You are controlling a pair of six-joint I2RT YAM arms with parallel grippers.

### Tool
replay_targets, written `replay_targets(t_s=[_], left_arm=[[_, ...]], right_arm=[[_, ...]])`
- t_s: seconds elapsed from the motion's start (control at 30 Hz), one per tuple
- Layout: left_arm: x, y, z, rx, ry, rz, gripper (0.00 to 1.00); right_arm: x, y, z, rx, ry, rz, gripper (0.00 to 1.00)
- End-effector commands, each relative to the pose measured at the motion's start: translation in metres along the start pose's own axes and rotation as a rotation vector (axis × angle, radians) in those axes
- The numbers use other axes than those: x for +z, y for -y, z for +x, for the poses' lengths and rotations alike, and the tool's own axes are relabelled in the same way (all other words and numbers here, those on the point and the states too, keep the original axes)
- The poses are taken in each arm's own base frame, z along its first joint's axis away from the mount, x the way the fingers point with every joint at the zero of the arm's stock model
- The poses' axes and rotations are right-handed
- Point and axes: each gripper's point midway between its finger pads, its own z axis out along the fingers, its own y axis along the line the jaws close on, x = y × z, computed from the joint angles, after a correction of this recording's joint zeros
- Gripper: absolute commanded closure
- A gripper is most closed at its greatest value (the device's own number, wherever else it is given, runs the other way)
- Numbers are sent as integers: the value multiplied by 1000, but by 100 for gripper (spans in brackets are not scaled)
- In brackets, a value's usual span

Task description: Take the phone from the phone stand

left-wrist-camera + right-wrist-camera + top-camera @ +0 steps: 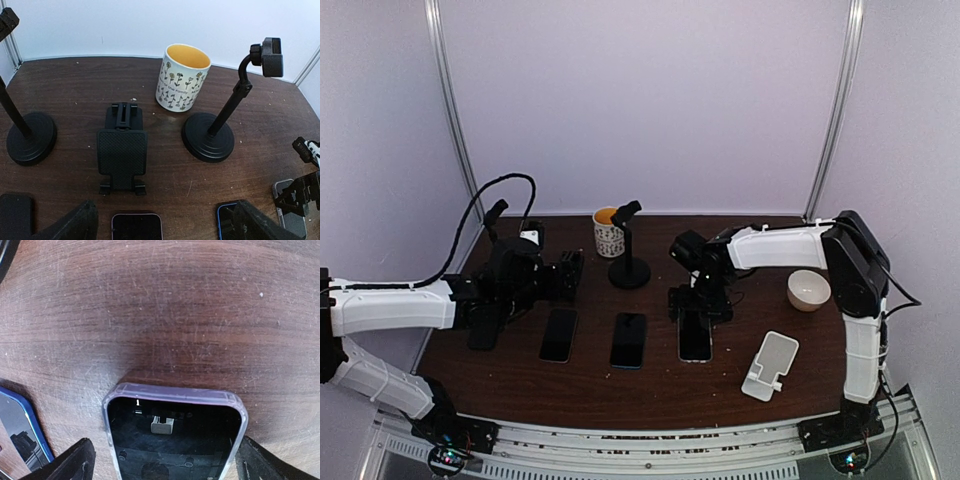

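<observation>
A phone in a clear purple-tinted case (695, 336) lies flat on the dark table, screen up. It fills the bottom of the right wrist view (172, 440). My right gripper (698, 303) is low over its far end, its jaws open and straddling the phone's two long edges (165, 465). A white phone stand (770, 366) stands empty at the near right. My left gripper (570, 275) is open and empty, hovering behind a black phone (136, 226) in the left wrist view (162, 225).
A blue-edged phone (628, 340) and another black phone (558, 335) lie left of the cased one. A black folding stand (121, 150), a flowered mug (182, 77), two black gooseneck stands (207, 136) (30, 137) and a white bowl (808, 290) are around.
</observation>
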Motion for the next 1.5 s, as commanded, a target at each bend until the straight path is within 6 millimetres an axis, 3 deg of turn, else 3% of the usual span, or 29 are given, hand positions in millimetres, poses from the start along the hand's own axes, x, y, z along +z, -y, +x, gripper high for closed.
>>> replay_targets(t_s=[0.0,0.1,0.33,0.53,0.7,0.9,1.13,1.47], left_arm=[[-1,3,-17,-33,42,3,2],[-1,4,-19,-34,44,4,2],[-1,7,-19,-39,43,18,2],[-1,8,-20,-43,44,25,2],[-1,8,-17,-54,37,29,2],[1,10,-12,-82,22,40,2],[2,13,-12,-97,19,54,2],[2,10,-7,-110,16,49,2]], right_arm=[[-21,6,-8,-3,51,12,0],[-46,6,-19,-15,129,4,0],[-115,28,-38,-16,343,45,0],[-168,46,-33,14,465,8,0],[-198,76,-16,89,497,39,0],[-198,117,29,229,440,52,0],[-180,145,79,346,343,47,0],[-163,138,109,342,258,65,0]])
